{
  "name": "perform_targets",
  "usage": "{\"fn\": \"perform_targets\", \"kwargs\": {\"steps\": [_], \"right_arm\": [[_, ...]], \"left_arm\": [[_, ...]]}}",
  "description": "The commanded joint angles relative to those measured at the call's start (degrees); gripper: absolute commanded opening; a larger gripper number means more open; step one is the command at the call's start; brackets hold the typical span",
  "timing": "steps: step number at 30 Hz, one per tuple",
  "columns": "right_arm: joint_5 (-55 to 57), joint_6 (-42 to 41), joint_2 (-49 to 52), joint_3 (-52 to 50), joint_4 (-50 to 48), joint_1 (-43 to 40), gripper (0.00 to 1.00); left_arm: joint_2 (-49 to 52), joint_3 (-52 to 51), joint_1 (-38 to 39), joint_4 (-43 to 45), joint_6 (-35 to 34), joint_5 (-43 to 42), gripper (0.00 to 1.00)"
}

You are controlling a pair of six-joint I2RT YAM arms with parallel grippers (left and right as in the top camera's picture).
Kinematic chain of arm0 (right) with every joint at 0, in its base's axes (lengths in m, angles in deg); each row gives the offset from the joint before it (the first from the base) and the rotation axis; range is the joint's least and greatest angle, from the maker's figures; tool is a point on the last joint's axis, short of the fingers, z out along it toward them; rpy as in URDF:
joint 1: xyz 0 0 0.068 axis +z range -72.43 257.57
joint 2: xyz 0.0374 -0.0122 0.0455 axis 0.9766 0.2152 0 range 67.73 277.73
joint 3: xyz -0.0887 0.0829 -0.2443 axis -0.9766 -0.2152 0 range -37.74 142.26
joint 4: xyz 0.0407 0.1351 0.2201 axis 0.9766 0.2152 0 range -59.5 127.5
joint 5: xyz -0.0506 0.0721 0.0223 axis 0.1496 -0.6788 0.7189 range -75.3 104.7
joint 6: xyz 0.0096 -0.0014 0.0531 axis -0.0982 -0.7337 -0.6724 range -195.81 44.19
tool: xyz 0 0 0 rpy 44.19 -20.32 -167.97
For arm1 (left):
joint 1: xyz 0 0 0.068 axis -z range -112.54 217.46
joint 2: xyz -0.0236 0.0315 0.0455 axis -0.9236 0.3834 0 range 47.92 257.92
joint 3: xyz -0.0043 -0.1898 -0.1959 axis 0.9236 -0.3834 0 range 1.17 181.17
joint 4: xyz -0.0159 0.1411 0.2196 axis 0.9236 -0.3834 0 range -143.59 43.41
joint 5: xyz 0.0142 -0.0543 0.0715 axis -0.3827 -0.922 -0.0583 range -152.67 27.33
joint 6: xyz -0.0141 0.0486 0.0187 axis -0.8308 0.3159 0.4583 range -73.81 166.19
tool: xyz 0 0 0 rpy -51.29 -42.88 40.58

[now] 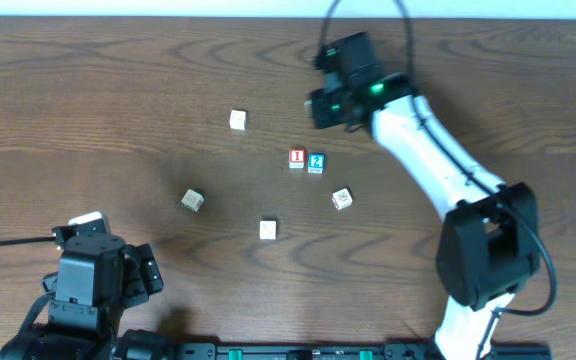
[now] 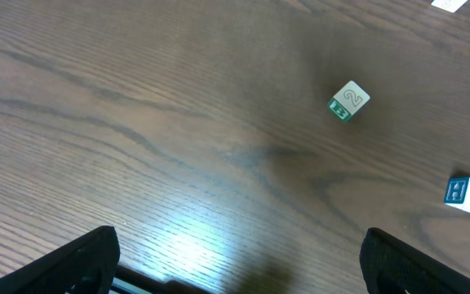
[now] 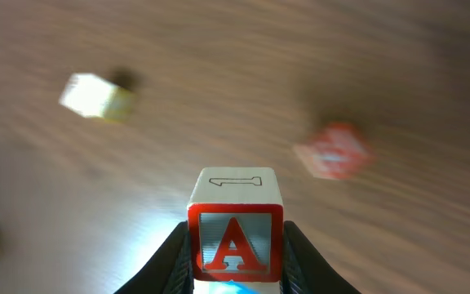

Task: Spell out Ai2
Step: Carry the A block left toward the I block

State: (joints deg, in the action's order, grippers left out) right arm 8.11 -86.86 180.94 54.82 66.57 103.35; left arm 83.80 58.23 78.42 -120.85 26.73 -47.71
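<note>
right wrist, a-block [image 3: 235,233] gripped by end effector [image 3: 237,260]

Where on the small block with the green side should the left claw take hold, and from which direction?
Pinch two opposite side faces of the block, coming straight down. It is a cube lying flat on the table with bare wood all round. It sits skewed in the left wrist view, so the left claw should probably twist to line up with its sides.
</note>
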Motion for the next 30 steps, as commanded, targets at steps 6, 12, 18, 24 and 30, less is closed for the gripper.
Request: {"fn": "perform_targets", "kwargs": {"steps": [6,12,18,24,30], "right_arm": [[6.84,-10.34,2.54,0.79,-2.05,10.29,0.01],[6.78,-15.85,5.18,0.81,-1.22,10.62,0.01],[6.16,-18.27,6.34,0.81,-1.42,10.84,0.01],[5.57,-18.53,7.91,0.81,-0.39,12.17,0.01],[6.34,-19.02,8.50,0.81,1.33,12.35,0.01]], "left_arm": [[-0.15,0.24,-0.17,0.04,-0.24,0.02,0.95],[-0.15,0.24,-0.17,0.04,-0.24,0.02,0.95],[-0.15,0.24,-0.17,0.04,-0.22,0.02,0.95],[-0.15,0.24,-0.17,0.04,-0.24,0.02,0.95],[-0.15,0.24,-0.17,0.04,-0.24,0.02,0.95]]}}
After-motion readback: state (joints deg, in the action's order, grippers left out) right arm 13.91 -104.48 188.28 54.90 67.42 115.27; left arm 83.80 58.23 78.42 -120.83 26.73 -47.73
